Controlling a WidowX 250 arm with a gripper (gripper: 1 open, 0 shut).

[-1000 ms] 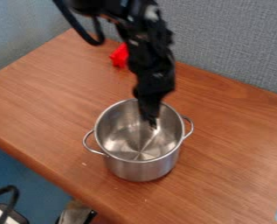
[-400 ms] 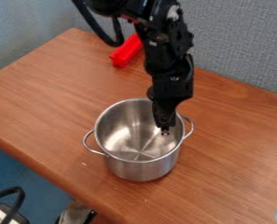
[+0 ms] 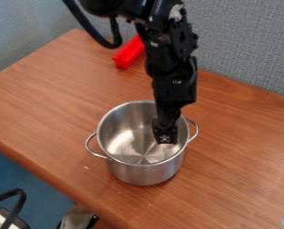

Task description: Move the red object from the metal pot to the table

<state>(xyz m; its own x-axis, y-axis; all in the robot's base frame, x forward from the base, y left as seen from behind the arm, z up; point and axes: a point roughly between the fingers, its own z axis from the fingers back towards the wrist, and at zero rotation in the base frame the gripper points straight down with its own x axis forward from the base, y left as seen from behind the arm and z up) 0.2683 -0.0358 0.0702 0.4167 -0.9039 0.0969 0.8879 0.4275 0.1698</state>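
The metal pot (image 3: 141, 143) stands upright on the table (image 3: 60, 89), near its front edge, with a loop handle on each side. My black arm comes down from the top, and the gripper (image 3: 166, 135) hangs inside the pot near its right wall. The fingertips are dark and small against the steel, so I cannot make out how far apart the jaws stand. I see nothing red between them. The red object (image 3: 128, 53) lies on the table behind the pot, at the far edge, partly hidden by the arm.
A grey wall rises behind the table. Black cables loop near the arm's top. The table's front edge runs diagonally just below the pot, with blue floor and some dark gear beyond it at the lower left.
The arm has shifted to the right, uncovering more of the red object behind it. The gripper tip has sunk a little deeper into the pot, near the right wall.
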